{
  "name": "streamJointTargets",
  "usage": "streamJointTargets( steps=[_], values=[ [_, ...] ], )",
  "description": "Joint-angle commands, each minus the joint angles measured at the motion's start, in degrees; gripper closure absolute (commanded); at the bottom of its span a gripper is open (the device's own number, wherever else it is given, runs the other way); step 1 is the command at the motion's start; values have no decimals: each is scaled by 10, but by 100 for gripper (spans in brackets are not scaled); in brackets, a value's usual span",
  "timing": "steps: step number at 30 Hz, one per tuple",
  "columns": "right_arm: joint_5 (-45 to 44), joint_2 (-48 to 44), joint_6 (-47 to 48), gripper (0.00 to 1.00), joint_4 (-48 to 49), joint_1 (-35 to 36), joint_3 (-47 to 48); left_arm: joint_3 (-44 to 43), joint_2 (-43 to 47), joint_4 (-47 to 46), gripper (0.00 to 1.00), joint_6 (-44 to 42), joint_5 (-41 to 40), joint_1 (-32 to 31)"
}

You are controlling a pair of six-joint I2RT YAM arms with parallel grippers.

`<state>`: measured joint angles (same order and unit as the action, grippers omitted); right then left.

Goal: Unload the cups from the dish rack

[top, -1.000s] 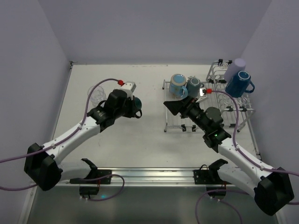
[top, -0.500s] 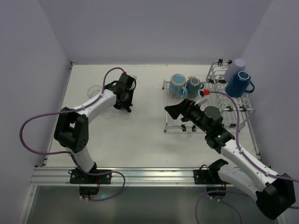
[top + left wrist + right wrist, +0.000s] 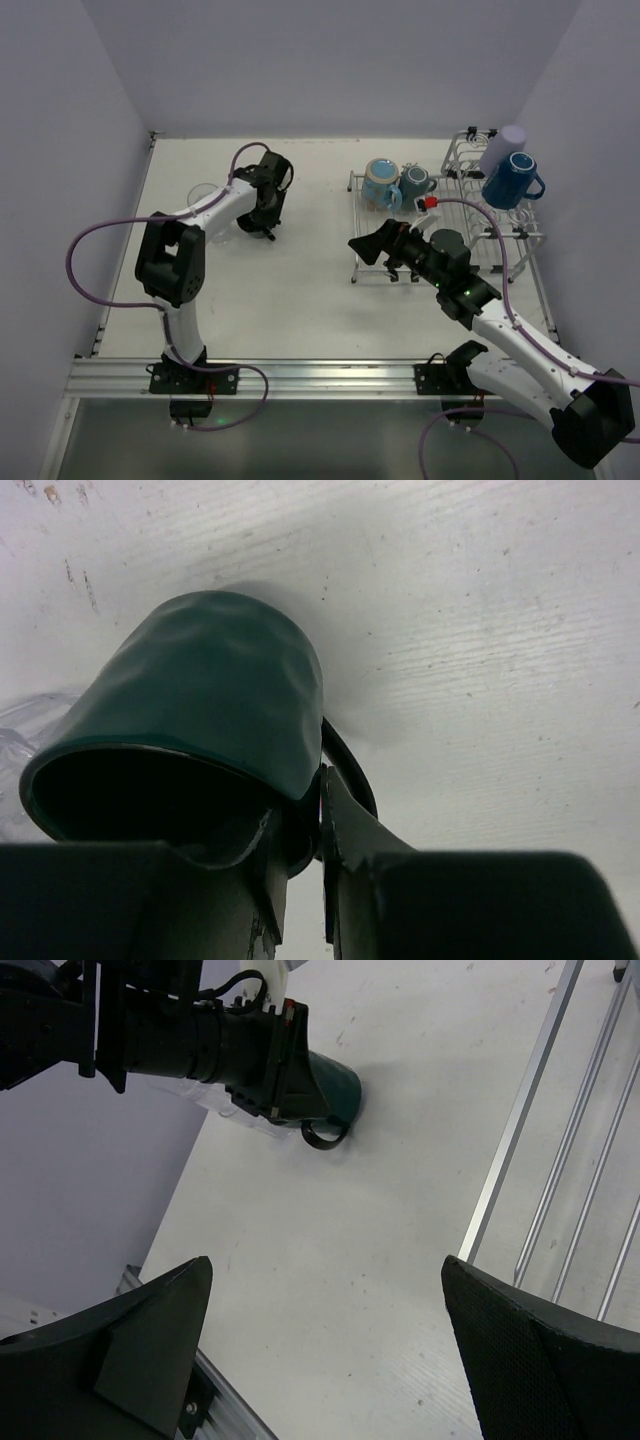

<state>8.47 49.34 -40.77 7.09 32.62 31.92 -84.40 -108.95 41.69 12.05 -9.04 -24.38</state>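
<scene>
My left gripper [image 3: 265, 212] is shut on the rim of a dark teal mug [image 3: 200, 710], beside its handle. The mug is tilted, with its base at the table, as the right wrist view [image 3: 335, 1085] shows. A clear ribbed glass [image 3: 205, 195] stands just left of it. My right gripper [image 3: 375, 245] is open and empty at the near-left corner of the dish rack [image 3: 455, 225]. The rack holds a light blue mug [image 3: 382, 183], a second dark teal mug [image 3: 415, 185], a lavender tumbler [image 3: 503, 148] and a dark blue mug [image 3: 512, 180].
The rack's silver rails [image 3: 520, 1120] run down the right side of the right wrist view. Grey walls close the table at the left, back and right. A metal rail [image 3: 320, 375] runs along the near edge.
My left arm has moved a little to the left with the dark teal mug and lowered it beside the clear glass. My right gripper has sunk a little beside the rack, still open.
</scene>
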Motion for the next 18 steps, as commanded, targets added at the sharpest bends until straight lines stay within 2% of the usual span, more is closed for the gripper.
streamJointTargets(
  steps=[1, 3, 8, 14, 18],
  values=[
    [-9, -1, 17, 1, -8, 3, 18, -32, 7, 26, 76, -23, -9, 6],
    [-12, -2, 20, 1, -9, 2, 20, -32, 5, 28, 67, -22, -18, 6],
    [-22, -9, 27, 1, -23, 2, 21, -24, 7, 25, 60, -23, -15, 7],
    [-49, -5, 47, 1, -53, 3, 40, -17, 65, -8, 40, -13, -6, 4],
    [-82, 8, 82, 1, -90, 3, 66, 12, 143, -84, 32, -16, 107, -11]
  ],
)
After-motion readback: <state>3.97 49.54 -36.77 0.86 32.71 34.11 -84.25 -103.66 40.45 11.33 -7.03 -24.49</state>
